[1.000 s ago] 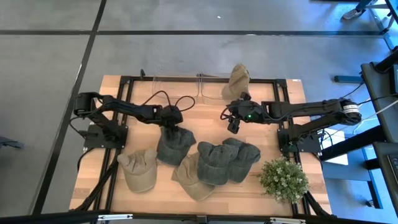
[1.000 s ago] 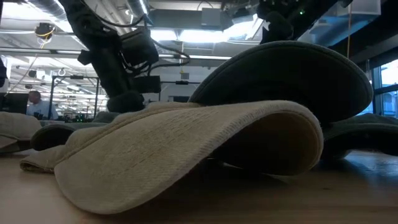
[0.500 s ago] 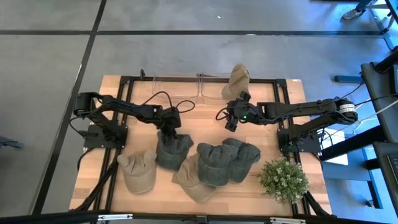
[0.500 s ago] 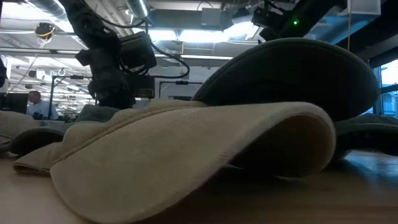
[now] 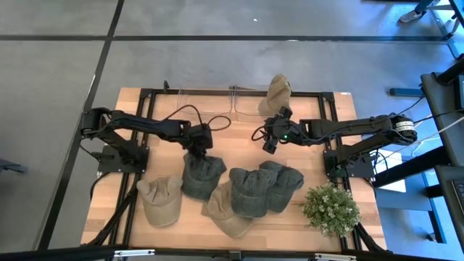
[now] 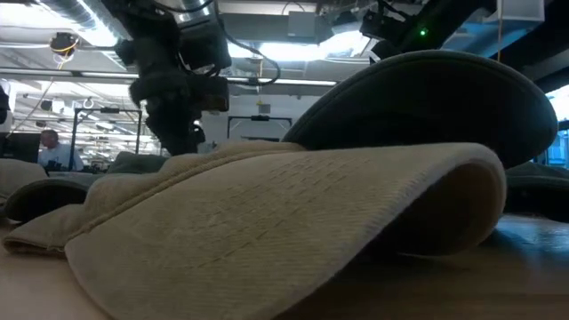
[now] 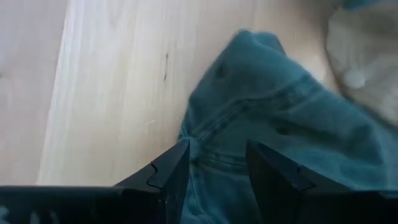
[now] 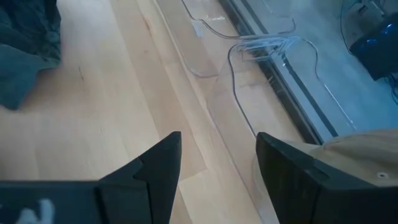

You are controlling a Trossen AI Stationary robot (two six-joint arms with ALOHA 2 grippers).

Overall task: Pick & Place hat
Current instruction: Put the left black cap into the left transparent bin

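Left gripper (image 7: 211, 165) stands directly over the blue-grey hat (image 5: 199, 172), jaws apart with a fold of the crown cloth lying between them; nothing is clamped yet. The blue-grey hat lies second from the left in the row of hats, just beside the tan hat (image 5: 161, 199) on its outer side and touching the tan cap (image 5: 223, 208) on its inner side.

Handling, as a judgement: the blue-grey hat is light, soft cloth. It creases under its own weight and will sag when lifted. It is neither fragile nor slippery. Best hold is a pinch on a raised fold of the crown or on the stitched seam, where the cloth is doubled; a hold on a single thin layer may pull free. Lifting may drag the tan cap along, since the two overlap.

Right gripper (image 5: 270, 142) waits farther from the blue-grey hat, over bare table (image 5: 239, 141), jaws apart and empty, near a beige hat (image 5: 276, 93) on the clear stand (image 5: 210, 98).
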